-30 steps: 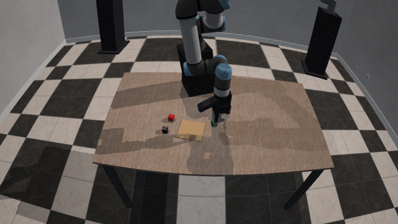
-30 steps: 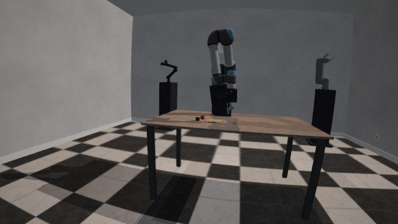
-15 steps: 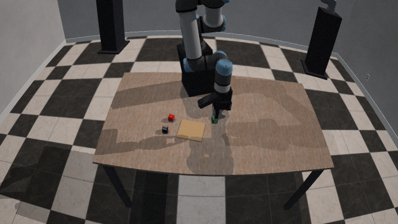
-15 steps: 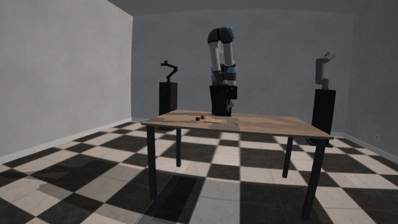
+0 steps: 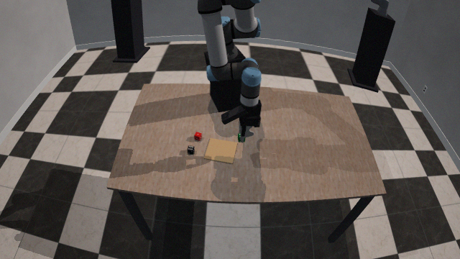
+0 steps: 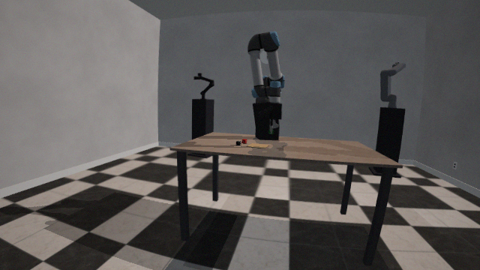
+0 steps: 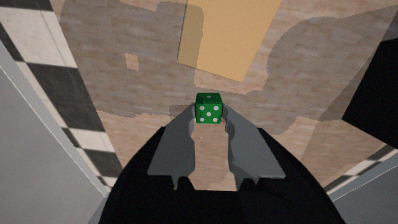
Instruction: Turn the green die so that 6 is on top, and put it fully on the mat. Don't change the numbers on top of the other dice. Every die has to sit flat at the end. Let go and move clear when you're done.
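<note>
The green die (image 7: 208,107) is clamped between the fingers of the end effector (image 7: 209,114), above the table (image 5: 305,151). It is held just beside the mat (image 5: 221,150), off its far right corner.

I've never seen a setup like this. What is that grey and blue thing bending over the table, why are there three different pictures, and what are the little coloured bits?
That is a robot arm with six joints, standing at the back of a wooden table. At its tip is a gripper with two fingers. One picture looks down from above, one from across the room, and one from a camera on the arm's wrist, looking along the fingers. On the table lie a tan mat, a red die and a black die, both left of the mat. The gripper is shut on a green die, held off the mat near its edge. The face towards the wrist camera shows five dots.
</note>
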Robot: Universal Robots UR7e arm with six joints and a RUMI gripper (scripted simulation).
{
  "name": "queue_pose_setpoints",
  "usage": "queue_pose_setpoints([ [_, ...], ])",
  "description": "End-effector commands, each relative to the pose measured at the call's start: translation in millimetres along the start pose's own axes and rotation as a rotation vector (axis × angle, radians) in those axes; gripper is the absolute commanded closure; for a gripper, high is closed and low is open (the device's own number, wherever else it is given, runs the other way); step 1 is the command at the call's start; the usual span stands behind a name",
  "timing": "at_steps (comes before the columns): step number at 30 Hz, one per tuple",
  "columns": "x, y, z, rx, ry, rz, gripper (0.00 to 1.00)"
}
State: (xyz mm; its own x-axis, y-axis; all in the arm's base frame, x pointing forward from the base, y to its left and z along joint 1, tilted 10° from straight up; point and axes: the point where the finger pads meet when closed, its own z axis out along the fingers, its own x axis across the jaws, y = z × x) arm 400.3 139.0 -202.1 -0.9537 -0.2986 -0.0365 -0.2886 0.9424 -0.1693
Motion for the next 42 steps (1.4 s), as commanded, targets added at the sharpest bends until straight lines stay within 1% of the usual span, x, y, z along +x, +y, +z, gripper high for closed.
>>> queue_pose_setpoints([
  [1, 11.1, -41.9, -1.9, -0.001, -0.002, 0.045, 0.9],
  [3, 11.1, -41.9, -1.9, -0.001, -0.002, 0.045, 0.9],
  [5, 18.5, -61.2, -2.9, -0.001, -0.003, 0.068, 0.9],
  [7, 24.8, -75.6, -3.9, 0.0, -0.003, 0.086, 0.9],
  [10, 29.6, -85.6, -4.6, 0.001, -0.003, 0.098, 0.9],
  [29, 30.0, -86.6, -2.7, 0.0, -0.003, 0.099, 0.9],
  [35, 29.8, -86.7, 7.7, 0.0, -0.003, 0.099, 0.9],
  [37, 29.8, -86.7, 7.7, 0.0, -0.003, 0.099, 0.9],
  [42, 29.6, -87.0, 23.6, 0.0, -0.003, 0.099, 0.9],
])
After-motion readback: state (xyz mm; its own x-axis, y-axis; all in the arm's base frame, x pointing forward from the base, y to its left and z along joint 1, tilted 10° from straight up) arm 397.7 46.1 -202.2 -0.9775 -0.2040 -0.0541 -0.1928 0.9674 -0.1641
